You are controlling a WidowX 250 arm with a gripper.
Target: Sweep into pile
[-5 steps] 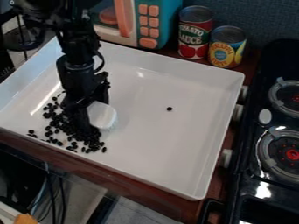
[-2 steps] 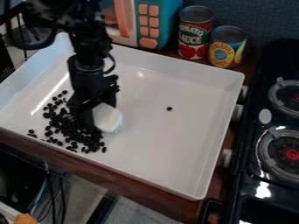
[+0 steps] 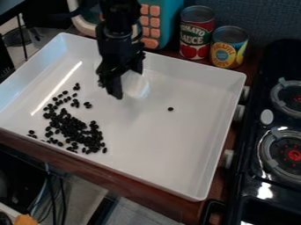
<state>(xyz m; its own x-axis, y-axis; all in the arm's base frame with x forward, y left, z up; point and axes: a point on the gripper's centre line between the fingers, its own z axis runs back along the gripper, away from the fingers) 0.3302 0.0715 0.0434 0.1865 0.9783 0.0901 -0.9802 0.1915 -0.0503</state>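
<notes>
Dark beans (image 3: 73, 129) gathered in a white tray (image 3: 170, 149).
What seems a white brush (image 3: 136, 84) is grasped by the gripper (image 3: 119, 87) over the tray, away from the beans; the wooden counter (image 3: 111, 166) is shared with a stove (image 3: 253, 182), cans (image 3: 197, 33) and a toy microwave (image 3: 166, 19).

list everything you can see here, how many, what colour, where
tray: 1, white, centre
main bean group: many, black, tray's left side
lone bean: 1, black, right of the group
brush: 1, white, at the end effector
cans: 2, red and yellow-blue labels, behind tray
toy microwave: 1, teal and white, orange buttons, top
stove: 1, black, two burners, right
knobs: 3, white, between tray and stove
counter: 1, reddish brown, under tray
arm with end effector: 1, black, over tray
</notes>
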